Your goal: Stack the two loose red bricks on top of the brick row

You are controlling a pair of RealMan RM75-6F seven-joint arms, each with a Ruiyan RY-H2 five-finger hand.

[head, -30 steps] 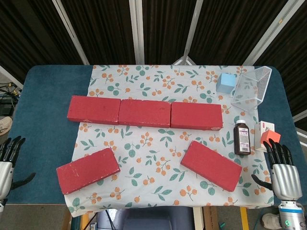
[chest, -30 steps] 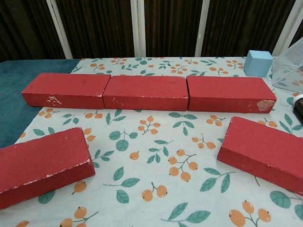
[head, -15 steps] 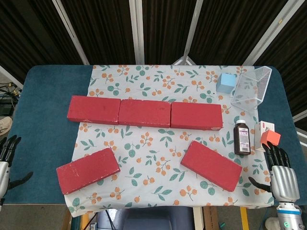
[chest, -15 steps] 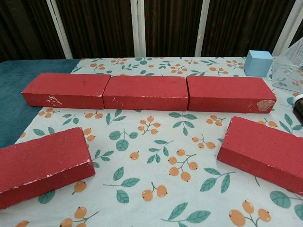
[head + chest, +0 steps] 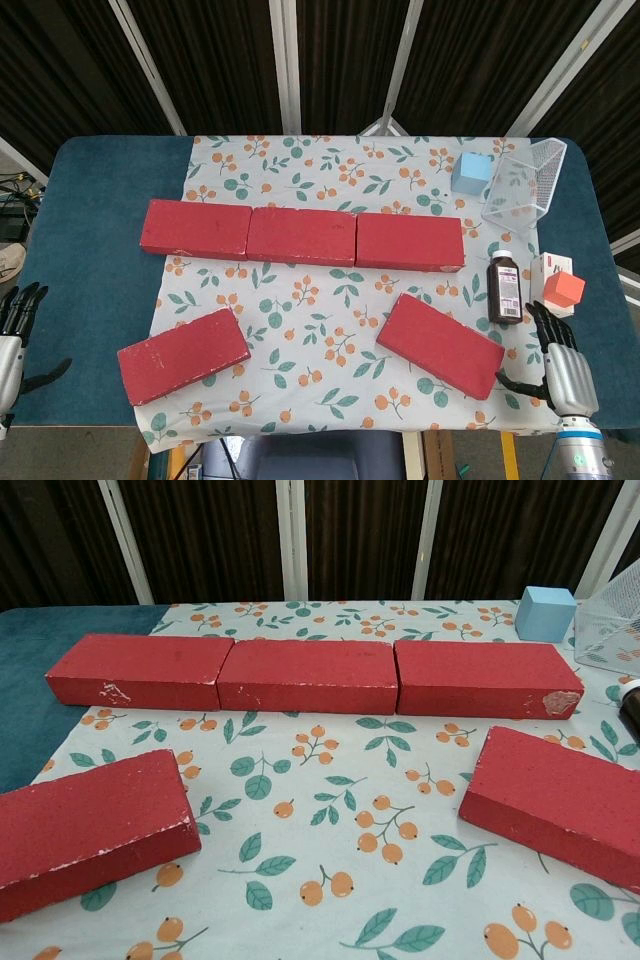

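A row of three red bricks (image 5: 300, 235) (image 5: 305, 675) lies across the floral cloth. One loose red brick (image 5: 183, 355) (image 5: 90, 830) sits at the front left, another loose red brick (image 5: 440, 344) (image 5: 555, 802) at the front right, angled. My left hand (image 5: 12, 335) hovers at the table's left front edge, fingers spread, holding nothing. My right hand (image 5: 558, 362) is at the right front edge, just right of the angled brick, fingers apart and empty. Neither hand shows in the chest view.
A dark medicine bottle (image 5: 505, 289) lies right of the row, beside a small white box with an orange cube on it. A light blue cube (image 5: 471, 172) (image 5: 545, 613) and a clear mesh basket (image 5: 523, 185) stand at the back right. The blue table (image 5: 95, 200) extends left of the cloth.
My right hand has drifted left and slightly down, closer to the angled brick. My left hand has not moved. The bricks have not moved.
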